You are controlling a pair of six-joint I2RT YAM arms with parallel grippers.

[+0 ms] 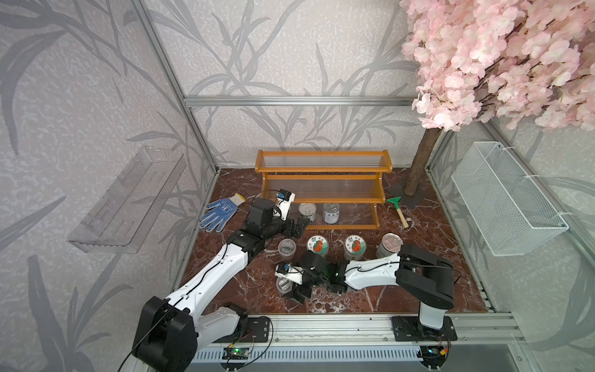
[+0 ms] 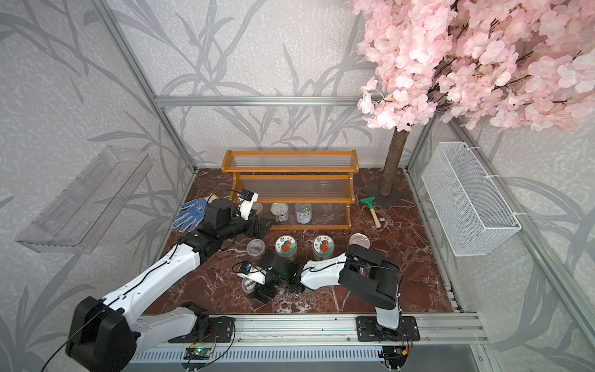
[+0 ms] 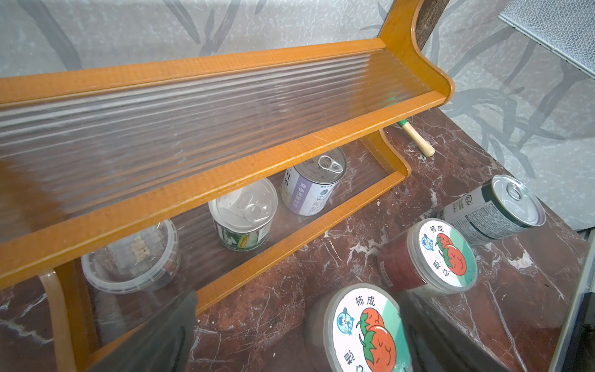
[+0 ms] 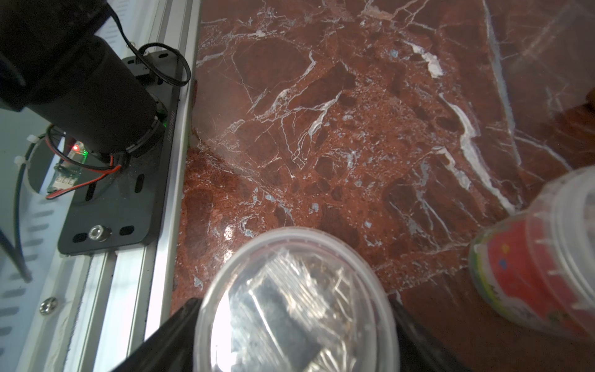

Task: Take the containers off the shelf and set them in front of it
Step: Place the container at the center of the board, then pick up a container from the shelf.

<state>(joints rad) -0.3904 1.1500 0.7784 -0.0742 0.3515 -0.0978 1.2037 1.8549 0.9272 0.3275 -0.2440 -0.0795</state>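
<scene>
The orange-brown shelf [image 1: 322, 190] holds two pull-tab tins [image 1: 306, 211] [image 1: 331, 212] on its bottom tier. A clear cup [image 3: 132, 257] stands at that tier's left end. My left gripper [image 1: 297, 227] [image 3: 297, 302] is open and holds nothing, just in front of that end. On the table before the shelf are a clear cup [image 1: 286, 248], two tomato-lidded jars [image 1: 317, 245] [image 1: 355, 246] and a taller tin [image 1: 389, 244]. Nearer the front rail, another clear cup [image 4: 296, 302] sits between the fingers of my right gripper [image 1: 289, 288]. Whether they press on it does not show.
A blue dotted glove [image 1: 222, 211] lies left of the shelf. A green scraper [image 1: 399, 211] and the tree trunk [image 1: 421, 161] are to its right. A white wire basket [image 1: 505, 199] and a clear acrylic tray [image 1: 128, 199] hang on the side walls. The aluminium rail [image 1: 322, 325] borders the front.
</scene>
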